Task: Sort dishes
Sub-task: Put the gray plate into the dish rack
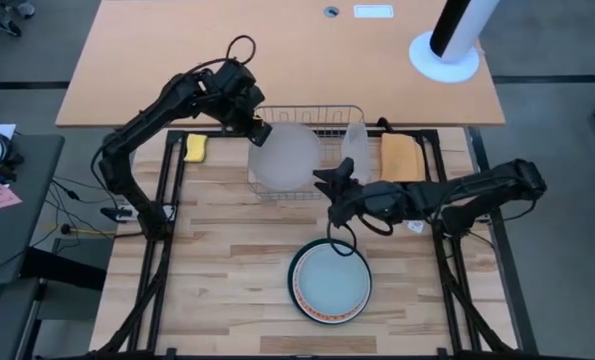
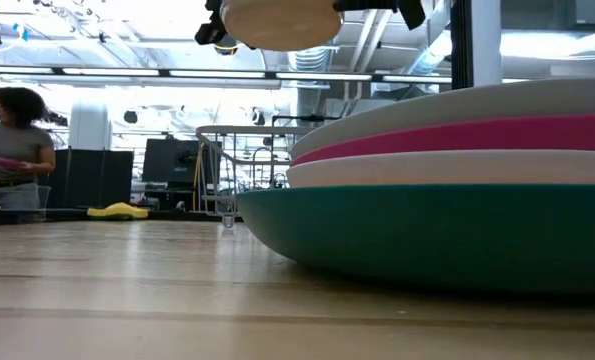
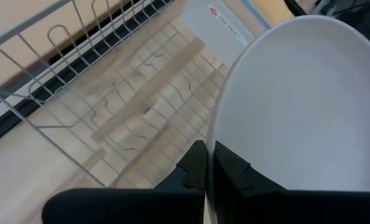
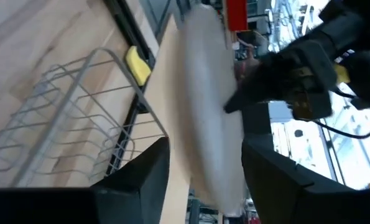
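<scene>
stack [image 1: 329, 283]: 4 plates | left hand [image 1: 258, 130]: pinching 1 white plate [image 1: 285, 155] | right hand [image 1: 334, 180]: seemingly spread

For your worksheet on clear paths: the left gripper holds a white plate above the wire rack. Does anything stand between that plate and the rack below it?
Nothing visible does. The left gripper is shut on the white plate, which hangs over the wire rack. The rack slots under it look bare in the left wrist view. The right gripper is open beside the plate, not beneath it.
</scene>
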